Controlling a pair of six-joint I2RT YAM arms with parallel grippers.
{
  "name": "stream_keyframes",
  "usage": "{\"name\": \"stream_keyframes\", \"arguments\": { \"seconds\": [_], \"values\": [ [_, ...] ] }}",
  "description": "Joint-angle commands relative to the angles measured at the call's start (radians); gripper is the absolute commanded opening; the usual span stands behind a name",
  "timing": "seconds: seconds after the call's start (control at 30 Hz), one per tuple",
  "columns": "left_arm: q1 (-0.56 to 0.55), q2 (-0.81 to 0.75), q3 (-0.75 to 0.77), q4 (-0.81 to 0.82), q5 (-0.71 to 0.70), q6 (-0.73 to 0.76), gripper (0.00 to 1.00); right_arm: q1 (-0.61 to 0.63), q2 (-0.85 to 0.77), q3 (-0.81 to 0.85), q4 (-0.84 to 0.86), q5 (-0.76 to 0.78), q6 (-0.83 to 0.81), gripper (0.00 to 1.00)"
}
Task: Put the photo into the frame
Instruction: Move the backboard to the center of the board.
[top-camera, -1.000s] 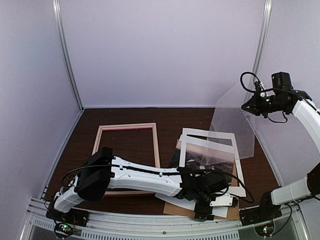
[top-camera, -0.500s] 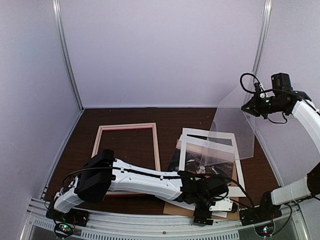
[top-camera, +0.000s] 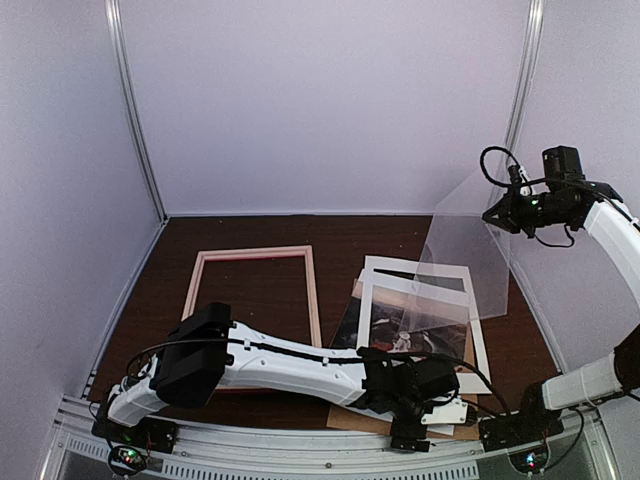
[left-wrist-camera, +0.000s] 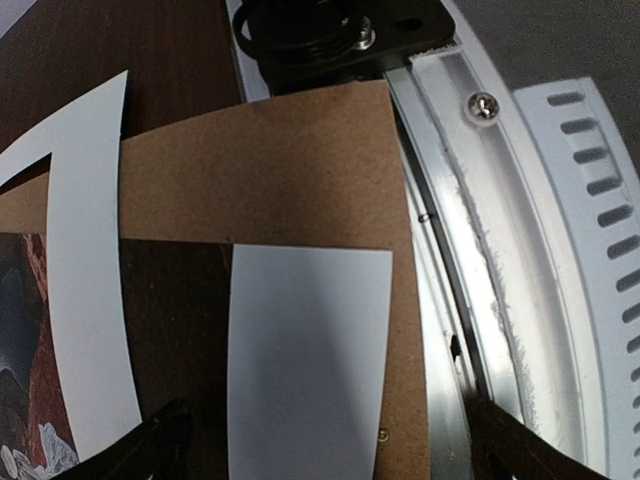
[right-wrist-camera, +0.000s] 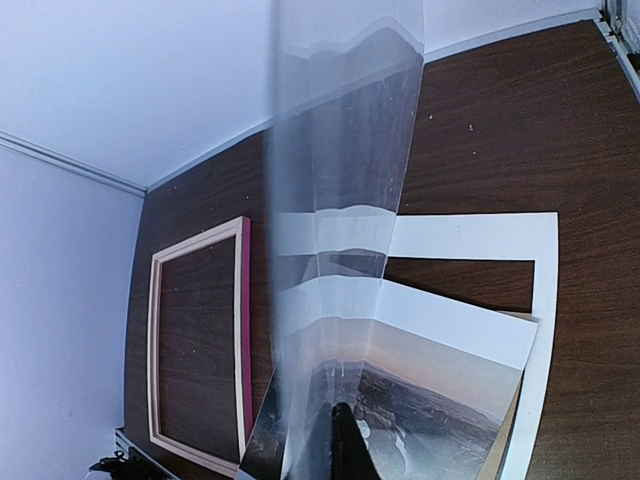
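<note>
Clear sheet (top-camera: 465, 250) hangs clamped in right gripper (top-camera: 495, 213); left gripper (left-wrist-camera: 330, 440), jaws apart low over board (left-wrist-camera: 300, 150), could snag mat (left-wrist-camera: 95, 330) instead of photo (right-wrist-camera: 440, 385).

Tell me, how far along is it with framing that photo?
Early on. Done: the clear sheet is held up off the pile, pinched by the right fingers. In hand: the open left fingers hover at the near edge of the brown backing board. Left: the photo lies on that board, outside the frame, which sits empty.
</note>
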Motion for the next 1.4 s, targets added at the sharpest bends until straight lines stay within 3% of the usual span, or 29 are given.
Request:
{"name": "stream_keyframes", "arguments": {
  "seconds": [0.0, 0.37, 0.9, 1.37],
  "values": [
    [0.033, 0.035, 0.011, 0.047, -0.081, -0.038, 0.97, -0.010, -0.018, -0.006, 0.019, -0.015, -0.008, 0.00],
    [0.070, 0.022, -0.012, 0.080, 0.006, -0.098, 0.94, -0.010, -0.019, -0.016, 0.026, -0.020, -0.009, 0.00],
    [0.097, 0.030, -0.032, 0.118, -0.150, -0.158, 0.93, -0.010, -0.019, -0.024, 0.032, -0.026, -0.005, 0.00],
    [0.130, 0.015, -0.072, 0.148, -0.021, -0.191, 0.90, -0.011, -0.018, -0.030, 0.037, -0.028, -0.003, 0.00]
  ]
}}
